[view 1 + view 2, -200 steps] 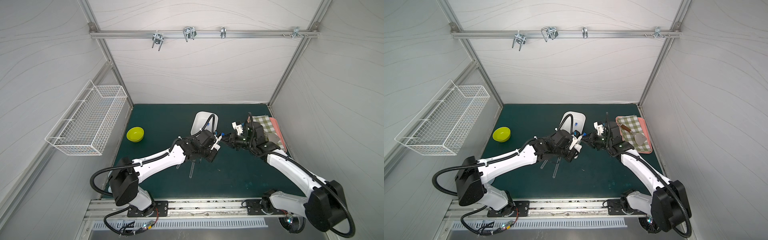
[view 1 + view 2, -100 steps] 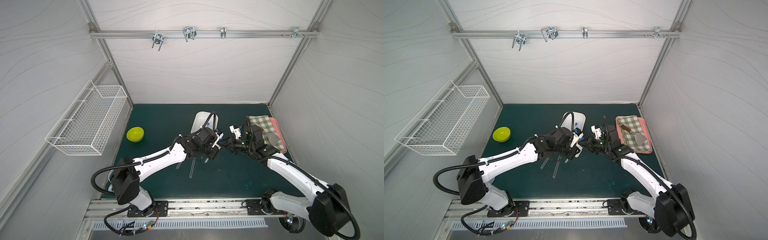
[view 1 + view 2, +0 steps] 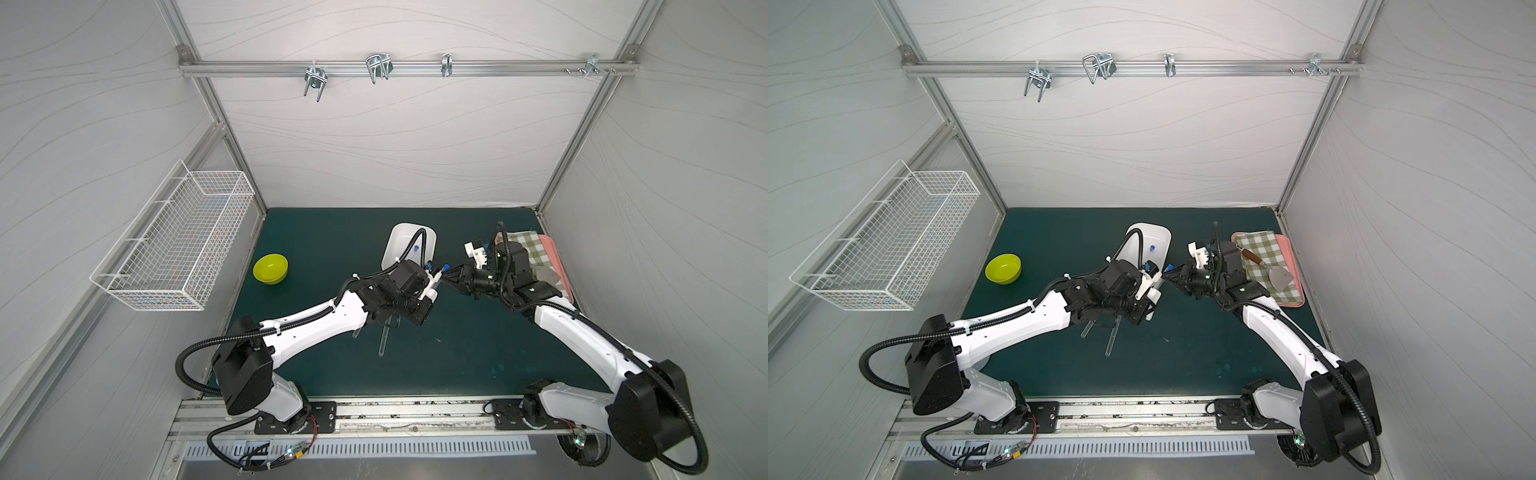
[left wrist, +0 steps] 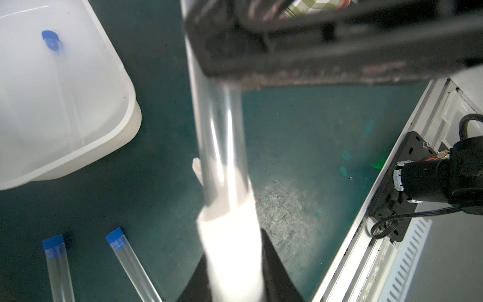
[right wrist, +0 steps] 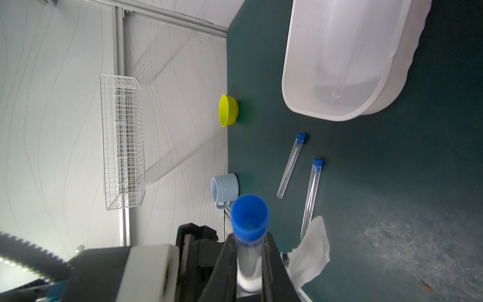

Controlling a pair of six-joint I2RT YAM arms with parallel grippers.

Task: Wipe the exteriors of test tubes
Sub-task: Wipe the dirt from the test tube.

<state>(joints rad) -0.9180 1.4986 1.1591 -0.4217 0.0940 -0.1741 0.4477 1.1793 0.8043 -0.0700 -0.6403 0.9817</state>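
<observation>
Where white cloth (image 4: 230, 248) wraps it, the clear tube (image 4: 222, 130) — cylindrical — gleams.

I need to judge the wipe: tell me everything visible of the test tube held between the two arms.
The test tube is slim, clear, plastic or glass by its look, with a blue cap. It is held off the green mat, spanning between both arms. Fingers of the right gripper clamp it just below the cap; fingers of the left gripper pinch a white cloth wrapped round its other end.
</observation>
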